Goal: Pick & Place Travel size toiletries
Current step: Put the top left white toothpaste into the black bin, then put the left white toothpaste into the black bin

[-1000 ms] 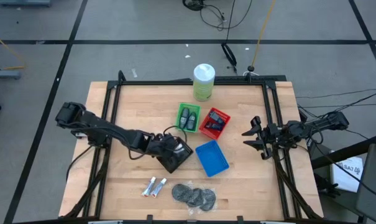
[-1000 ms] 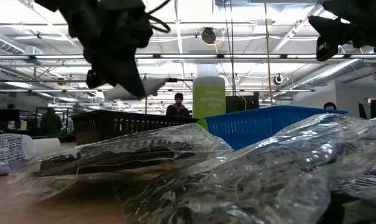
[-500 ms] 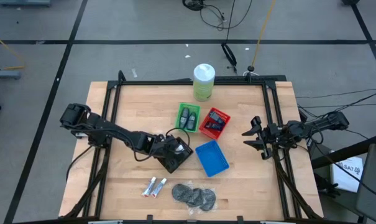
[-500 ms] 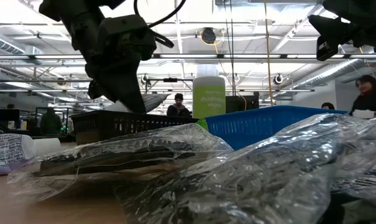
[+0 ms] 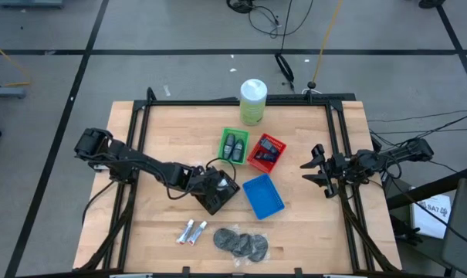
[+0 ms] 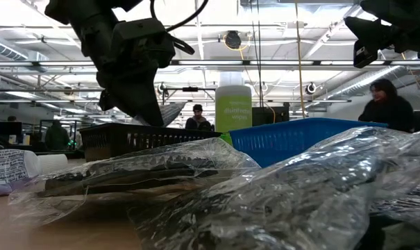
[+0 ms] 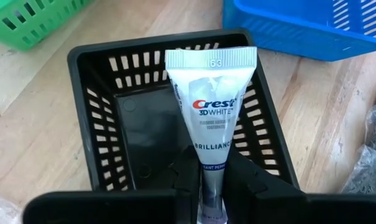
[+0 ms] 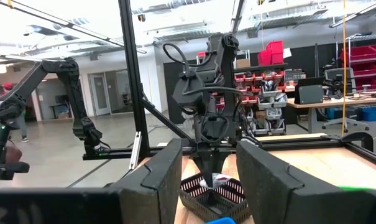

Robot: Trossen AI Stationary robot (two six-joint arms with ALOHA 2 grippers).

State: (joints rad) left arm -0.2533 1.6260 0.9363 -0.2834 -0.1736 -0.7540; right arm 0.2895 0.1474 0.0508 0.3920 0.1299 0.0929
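mostly hidden from above, the left pincer (image 7: pixel 212 180) hangs over the black tray (image 7: pixel 119 124), fingers pinching the cap end of a white tube (image 7: pixel 211 93). two more tubes (image 5: pixel 192 231) and grey discs (image 5: pixel 241 242) lie on the counter (image 5: pixel 164 131) nearby. the right pincer (image 5: pixel 314 170) waits by the counter's right edge, fingers parted, empty.

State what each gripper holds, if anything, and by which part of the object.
The left gripper holds a small white tube by its cap end, over the black tray. The right gripper waits open at the table's right edge, holding nothing.
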